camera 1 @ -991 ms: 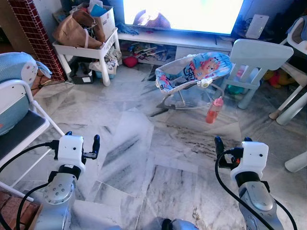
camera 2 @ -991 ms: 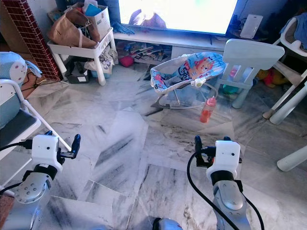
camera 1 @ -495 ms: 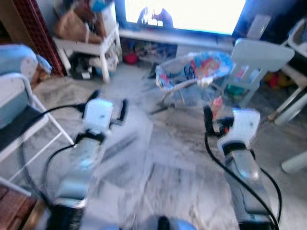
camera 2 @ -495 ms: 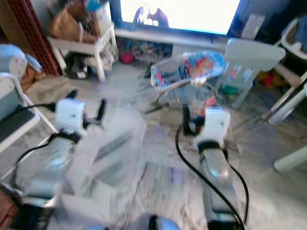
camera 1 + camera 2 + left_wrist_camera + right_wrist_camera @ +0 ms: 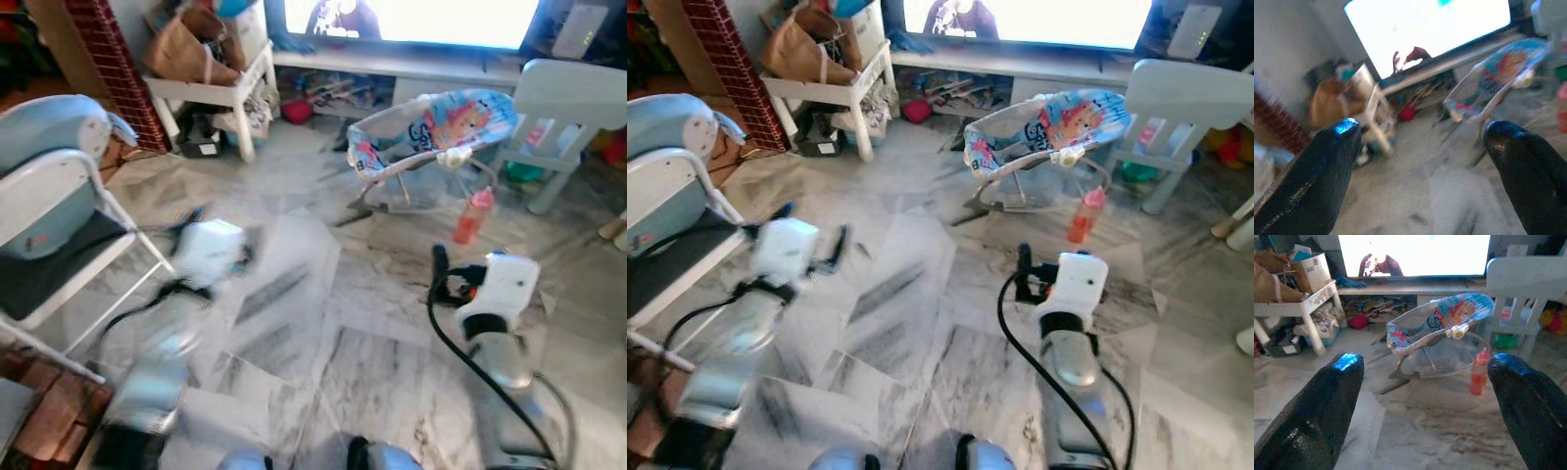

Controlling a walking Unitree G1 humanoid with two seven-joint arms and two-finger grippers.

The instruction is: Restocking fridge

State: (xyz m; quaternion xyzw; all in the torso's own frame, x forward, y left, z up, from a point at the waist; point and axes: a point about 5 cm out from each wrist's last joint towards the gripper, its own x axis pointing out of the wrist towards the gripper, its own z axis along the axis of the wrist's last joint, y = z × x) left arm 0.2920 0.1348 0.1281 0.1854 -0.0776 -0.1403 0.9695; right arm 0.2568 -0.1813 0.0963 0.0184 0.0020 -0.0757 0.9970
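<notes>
We carry nothing: our left hand [image 5: 1420,147] and right hand [image 5: 1425,382] both have fingers spread apart, empty. No fridge or stock can be made out among this clutter. At one o'clock a baby bouncer [image 5: 1043,132] and red bottle [image 5: 1083,215] sit on the marble floor [image 5: 911,294]; walking on, we judge, risks kicking them.

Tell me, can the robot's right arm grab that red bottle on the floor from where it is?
Probably not yet. The red bottle stands beside the baby bouncer, well ahead of the open right tool. Bare marble floor lies between, nothing blocking.
</notes>
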